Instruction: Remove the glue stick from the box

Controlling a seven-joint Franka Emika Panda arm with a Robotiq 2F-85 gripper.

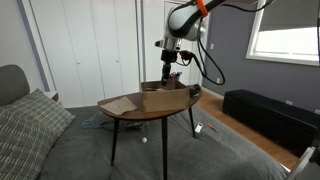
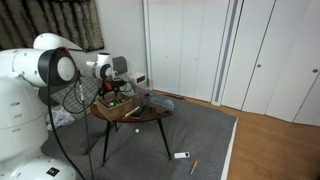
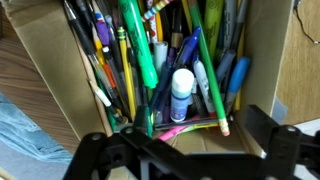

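Pincer (image 3: 180,150) (seemingly open) over glue stick (image 3: 181,98) in cardboard box (image 3: 55,62).

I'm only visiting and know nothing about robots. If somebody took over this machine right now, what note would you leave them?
Gripper: jaws open, holding nothing, hovering above the box.
Glue stick: inside the box, lying among pens and pencils, not gripped.
Done: the gripper is lined up over the box, with the glue stick roughly between the jaws in the wrist view.
Left: lower, close on the glue stick, lift it out and set it down outside the box.
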